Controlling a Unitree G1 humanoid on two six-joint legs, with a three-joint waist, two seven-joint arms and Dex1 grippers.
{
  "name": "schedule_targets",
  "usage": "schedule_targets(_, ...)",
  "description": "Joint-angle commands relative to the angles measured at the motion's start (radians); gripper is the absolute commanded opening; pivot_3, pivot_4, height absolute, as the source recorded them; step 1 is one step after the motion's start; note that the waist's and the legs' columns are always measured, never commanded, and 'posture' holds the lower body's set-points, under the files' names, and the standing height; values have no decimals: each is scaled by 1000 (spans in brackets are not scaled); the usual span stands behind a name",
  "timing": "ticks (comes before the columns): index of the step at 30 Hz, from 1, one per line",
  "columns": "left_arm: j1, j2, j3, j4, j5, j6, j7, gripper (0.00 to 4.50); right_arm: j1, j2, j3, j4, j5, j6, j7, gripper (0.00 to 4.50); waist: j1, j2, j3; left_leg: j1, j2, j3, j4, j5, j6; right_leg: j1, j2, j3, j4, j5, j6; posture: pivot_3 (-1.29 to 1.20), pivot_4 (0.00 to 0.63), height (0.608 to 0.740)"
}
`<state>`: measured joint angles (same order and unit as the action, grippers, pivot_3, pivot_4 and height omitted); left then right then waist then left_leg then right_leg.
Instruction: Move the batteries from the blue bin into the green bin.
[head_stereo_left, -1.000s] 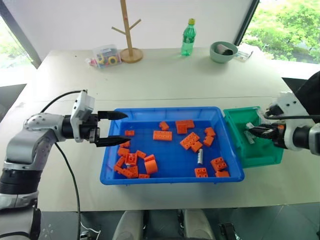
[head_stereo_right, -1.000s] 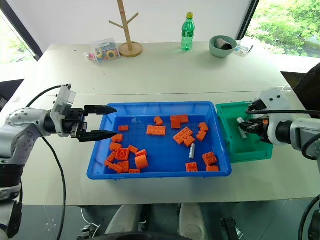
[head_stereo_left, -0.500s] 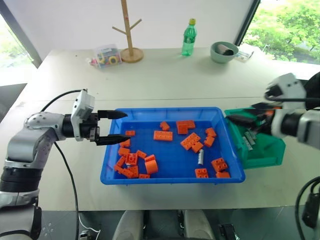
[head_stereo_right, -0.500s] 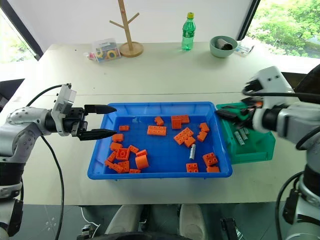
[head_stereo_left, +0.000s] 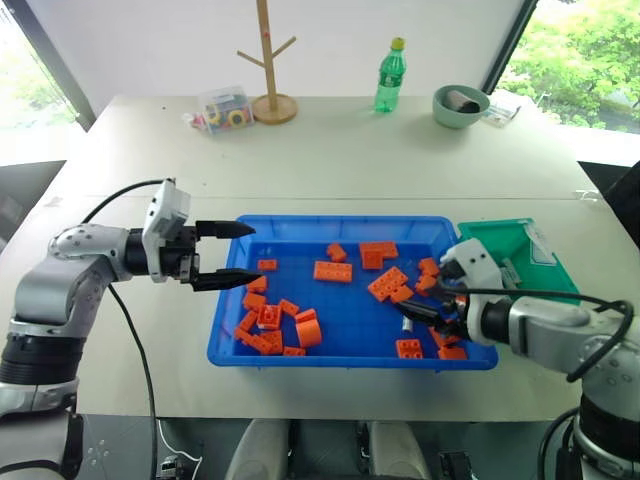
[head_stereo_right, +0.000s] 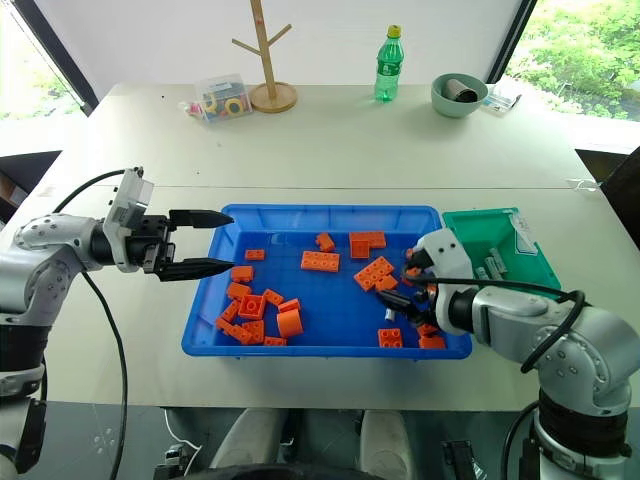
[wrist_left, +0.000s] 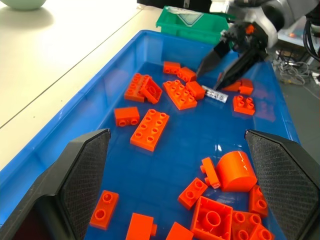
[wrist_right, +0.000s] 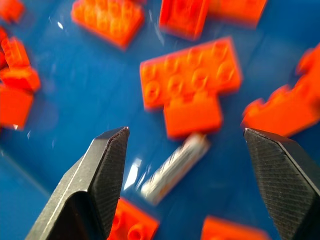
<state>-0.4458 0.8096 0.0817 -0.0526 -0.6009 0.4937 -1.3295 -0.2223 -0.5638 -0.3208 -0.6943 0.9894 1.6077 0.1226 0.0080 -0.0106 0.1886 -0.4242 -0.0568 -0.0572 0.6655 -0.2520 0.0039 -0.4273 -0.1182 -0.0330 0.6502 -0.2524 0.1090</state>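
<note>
Silver-grey, the last battery (wrist_right: 174, 167) in the blue bin (head_stereo_left: 225, 330) lies slantwise between our right gripper's (head_stereo_left: 428, 312) wide-spread fingers at the lower right of the head view, while our left gripper (head_stereo_left: 228, 255), also spread, hovers far off at the left rim.

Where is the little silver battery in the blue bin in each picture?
Head views: battery in the blue bin, near its right end, by the right gripper.
Left wrist view: battery far off, under that gripper's tips.
Right wrist view: battery between the open fingers.
Shared landmark: orange bricks touching it.
</note>
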Motion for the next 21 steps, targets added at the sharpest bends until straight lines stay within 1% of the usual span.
schedule_targets(1,-9,10,13,-23,-9,-5,-8,4500,4,13,-18,-25,77,7,-54,3754,-2,0,0,0,0,0,0,0,0,0,0,0,0,0,0,0,150,703)
schedule_targets(5,-12,9,14,-26,-11,-2,-4,4500,18,2,14,-18,95,7,-90,3754,-3,0,0,0,0,0,0,0,0,0,1,0,0,0,0,0,150,703)
schedule_targets(10,-17,10,20,-26,-16,3,-1,4500,20,-6,81,8,39,7,-96,3754,-3,0,0,1,0,0,0,0,0,0,1,0,0,0,0,0,150,703)
schedule_targets(14,-28,10,23,-22,-19,6,2,4500,6,-26,145,37,-27,-9,-75,3754,-5,-1,-1,2,0,0,0,0,0,2,1,0,0,0,0,0,150,703)
schedule_targets(15,-30,10,24,-21,-20,7,2,4500,6,-31,160,42,-41,-18,-67,3250,-5,-2,-1,3,0,0,0,0,0,3,1,0,0,0,0,0,150,703)
schedule_targets(16,-32,10,24,-21,-20,6,3,4500,6,-40,178,47,-60,-32,-60,3017,-5,-3,-2,4,0,0,0,0,0,3,1,0,0,0,0,0,150,703)
schedule_targets(18,-34,7,25,-20,-20,6,6,4500,5,-57,202,49,-88,-54,-43,2080,-5,-4,-2,4,0,0,0,0,0,4,1,0,0,0,0,0,150,703)
schedule_targets(21,-36,6,25,-20,-20,7,8,4500,3,-60,203,45,-99,-60,-20,615,-4,-4,-2,5,0,0,0,0,0,4,1,0,0,0,0,0,150,703)
